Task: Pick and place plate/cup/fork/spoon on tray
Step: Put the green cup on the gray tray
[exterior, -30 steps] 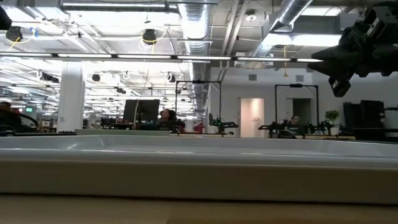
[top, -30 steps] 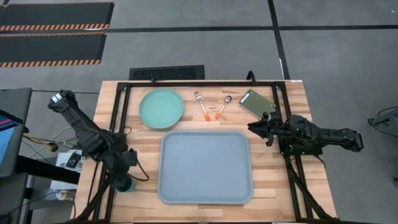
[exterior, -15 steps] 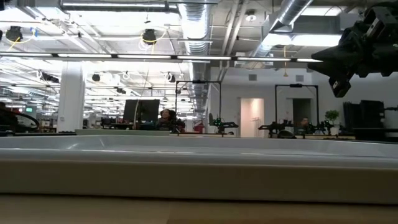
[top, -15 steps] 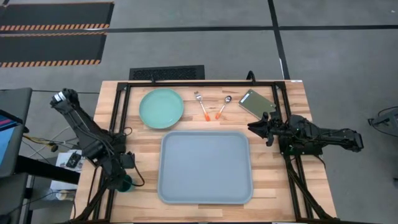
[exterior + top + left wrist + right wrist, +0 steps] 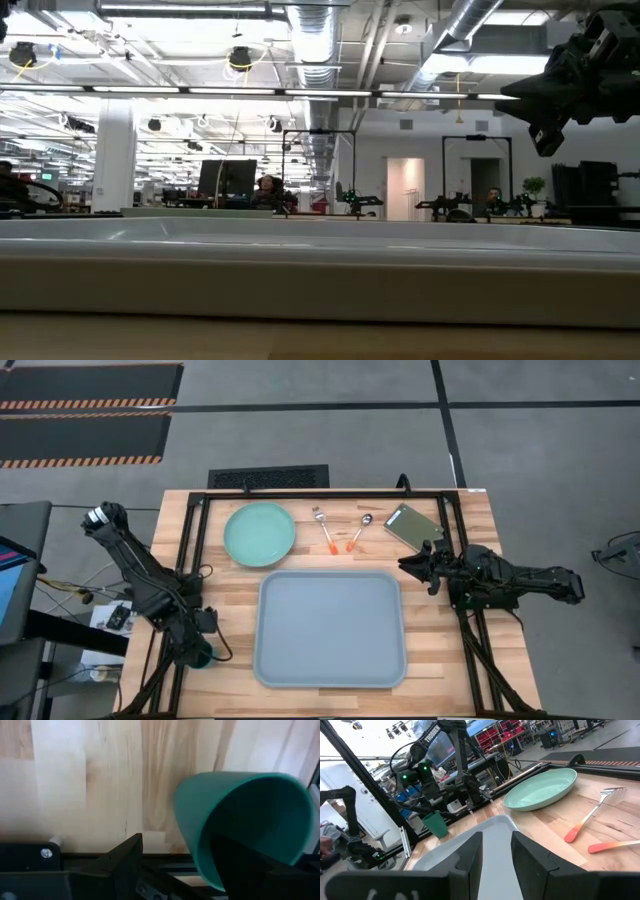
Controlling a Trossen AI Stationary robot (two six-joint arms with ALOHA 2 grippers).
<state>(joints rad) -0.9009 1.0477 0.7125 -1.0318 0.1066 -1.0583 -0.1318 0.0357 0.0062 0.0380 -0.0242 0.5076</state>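
Observation:
The dark teal cup (image 5: 245, 815) stands upright on its base at the table's near left (image 5: 204, 656), also seen in the right wrist view (image 5: 436, 824). My left gripper (image 5: 176, 845) points down over it, open. One finger (image 5: 125, 862) stands outside the cup's wall and the other (image 5: 240, 865) shows over its mouth. The mint-green plate (image 5: 260, 533), fork (image 5: 322, 528) and spoon (image 5: 358, 532) lie on the far part of the table. The pale tray (image 5: 330, 628) lies in the middle. My right gripper (image 5: 410, 565) hovers open at the tray's far right corner, holding nothing.
A green-grey flat rectangle (image 5: 412, 525) lies at the far right, beside the right arm. Black frame rails (image 5: 175, 660) run along the table's left and right sides, one close beside the cup. In the low view the tray's rim (image 5: 320, 270) fills the foreground.
My left gripper has sunk toward the cup and shifted a little toward the table's near edge, staying open. The cup has kept its place.

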